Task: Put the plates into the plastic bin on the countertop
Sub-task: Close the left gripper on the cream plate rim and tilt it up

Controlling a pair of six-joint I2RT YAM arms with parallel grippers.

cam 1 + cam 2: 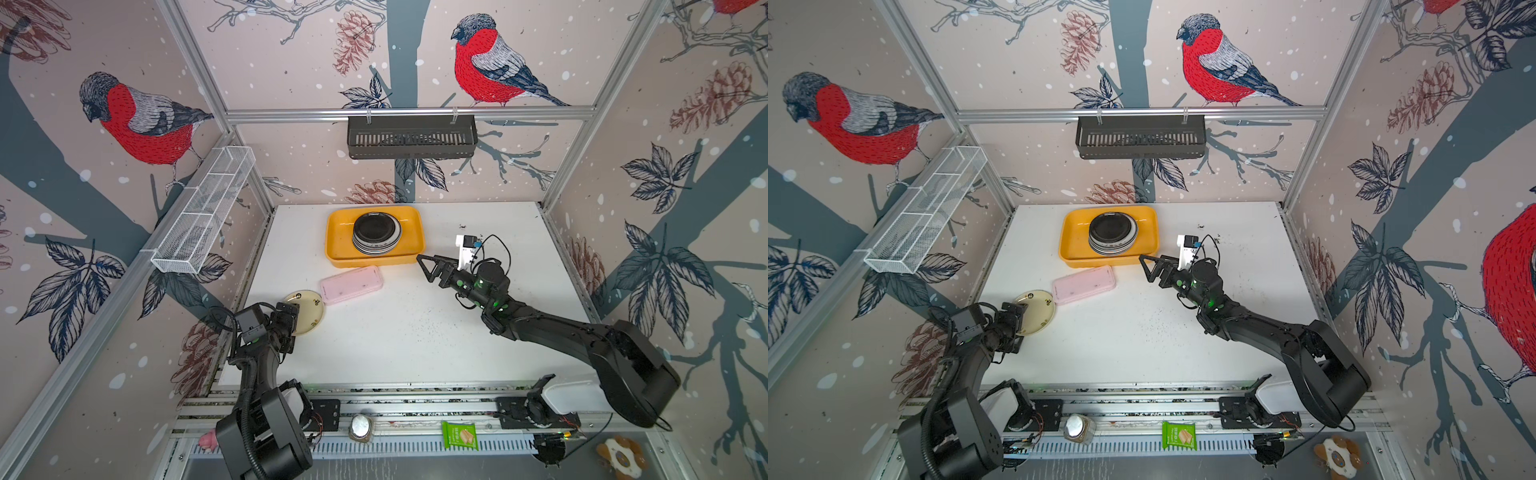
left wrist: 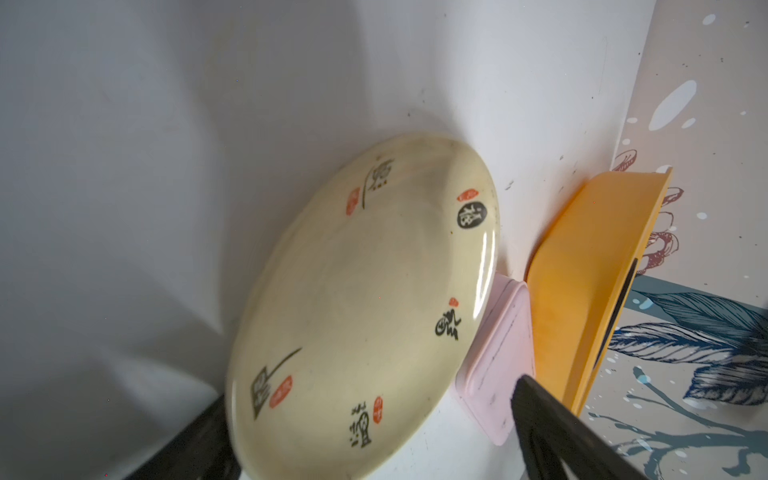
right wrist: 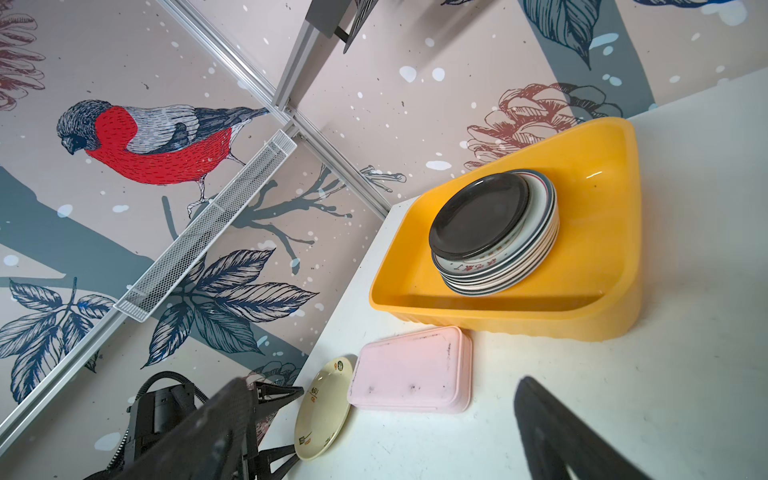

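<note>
Lettering on stacked plates, right-wrist only

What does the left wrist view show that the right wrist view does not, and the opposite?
Left wrist only: the round cream plate close up, its red seals clear. Right wrist only: the stacked plates in full, black one on top, inside the yellow plastic bin, and the white wire shelf. Both: cream plate, flat pink rectangular box, bin, white countertop.
</note>
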